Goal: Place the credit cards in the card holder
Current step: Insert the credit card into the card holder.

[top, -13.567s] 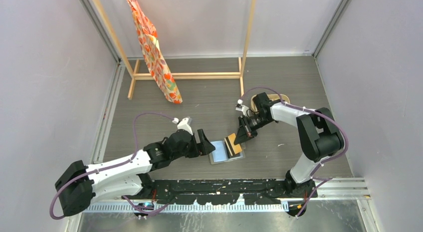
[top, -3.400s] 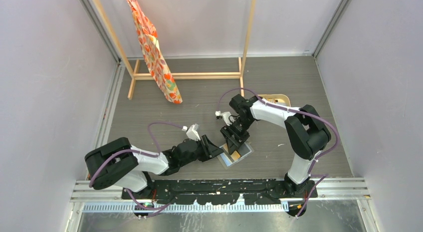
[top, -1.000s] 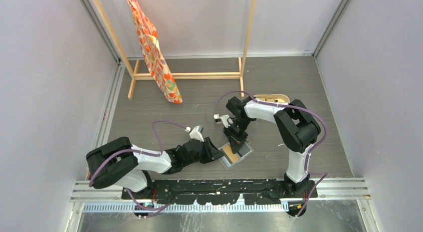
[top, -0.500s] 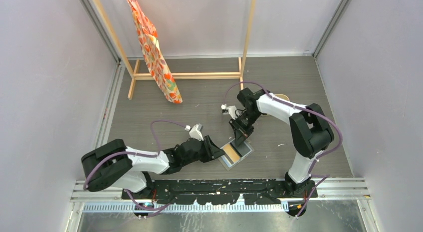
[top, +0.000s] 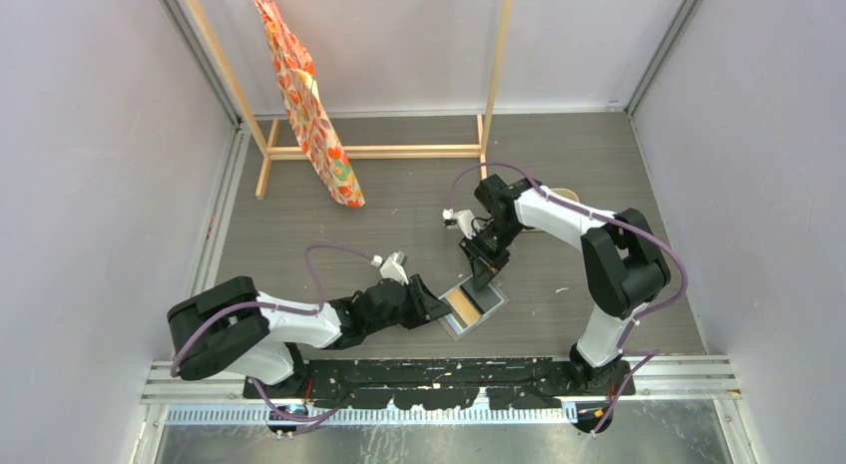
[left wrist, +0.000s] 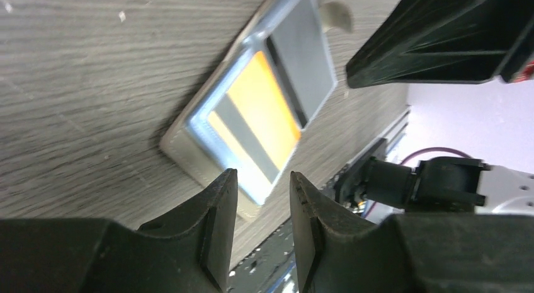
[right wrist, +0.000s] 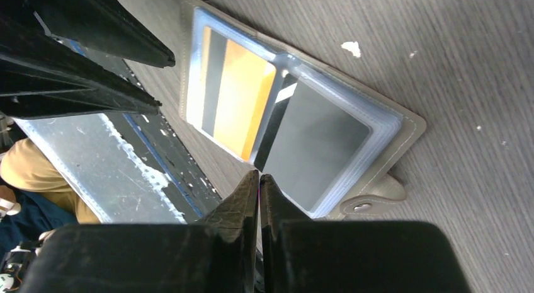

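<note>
The card holder [top: 490, 297] lies open on the table between my two grippers. An orange credit card [top: 461, 304] with a dark stripe sits in its left clear pocket [right wrist: 234, 103], seen also in the left wrist view [left wrist: 264, 107]. The right pocket [right wrist: 315, 148] looks grey, and the strap with its stud [right wrist: 362, 206] points outward. My left gripper [top: 435, 309] is low at the holder's left corner, open [left wrist: 261, 179], with nothing between its fingers. My right gripper [top: 486, 271] hovers over the holder's right pocket, shut [right wrist: 259, 175] and empty.
An oval beige tray [top: 567, 195] shows partly behind the right arm; what it holds is hidden. A wooden rack [top: 371, 151] with an orange patterned cloth [top: 304, 95] stands at the back. The black mounting rail [top: 449, 379] runs along the near edge.
My right gripper is close to where it was, over the card holder, leaving the orange card in its pocket. The left arm has moved sideways and down.
</note>
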